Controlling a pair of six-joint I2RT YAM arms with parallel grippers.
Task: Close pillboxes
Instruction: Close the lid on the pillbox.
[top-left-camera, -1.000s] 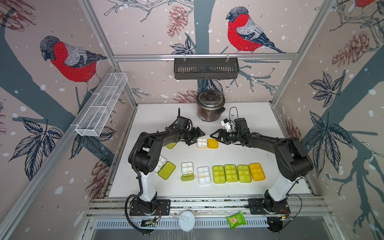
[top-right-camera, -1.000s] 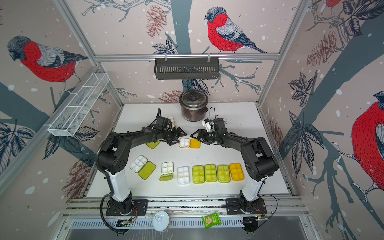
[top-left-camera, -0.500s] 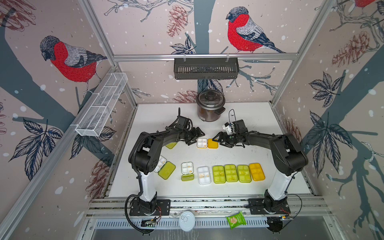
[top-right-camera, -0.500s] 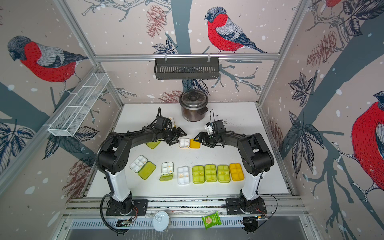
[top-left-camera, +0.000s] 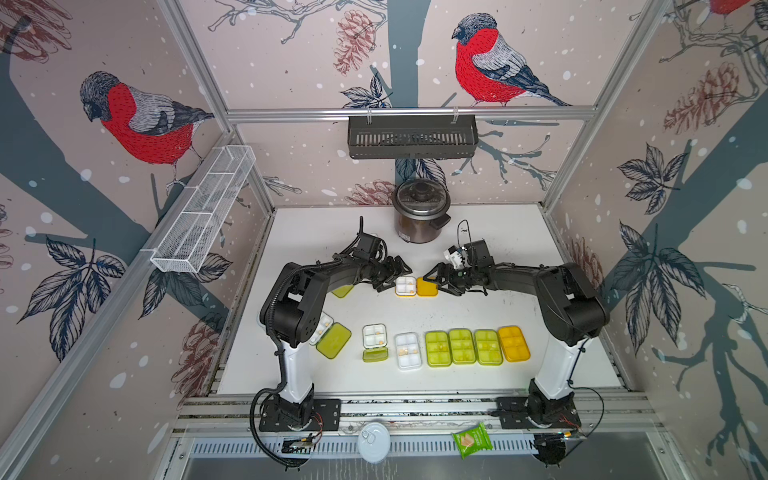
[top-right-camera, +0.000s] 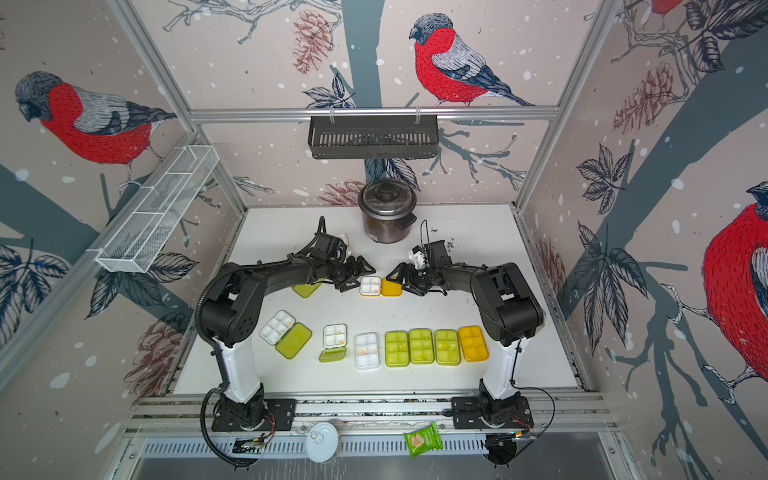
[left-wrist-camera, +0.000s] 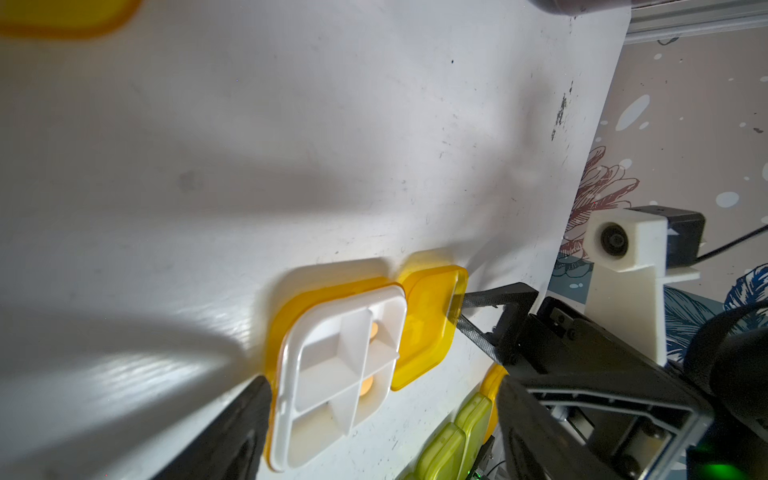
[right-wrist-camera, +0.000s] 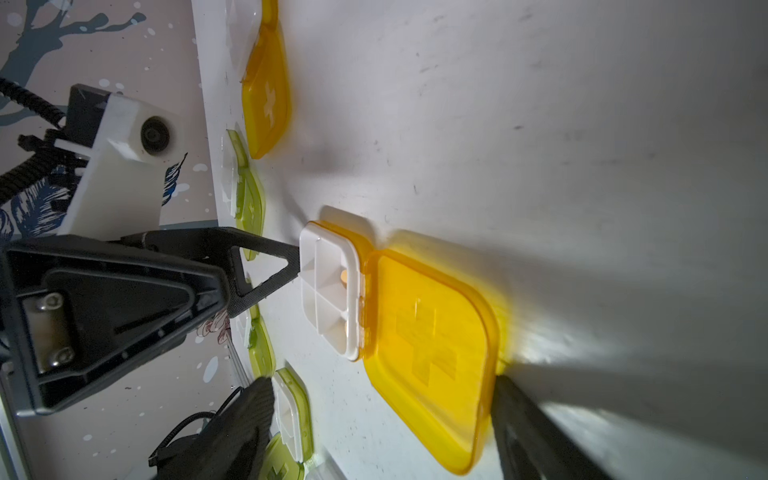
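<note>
Slippage risk: open pillbox (top-left-camera: 411, 286) sits near the middle of the worktop (top-left-camera: 490, 332), left gripper (top-left-camera: 397, 277) spread wide against its white tray (left-wrist-camera: 332, 374), right gripper (top-left-camera: 434, 281) agape at its orange lid (right-wrist-camera: 432, 345), both empty; a push could skid the case.

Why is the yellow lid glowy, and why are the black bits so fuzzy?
Right wrist view: light shines through the see-through yellow lid, tinting the table beside it yellow; the right claw's fingers blur, too close to the lens. Left wrist view: the left claw's finger blurs likewise, and soft shadows cross the table.
</note>
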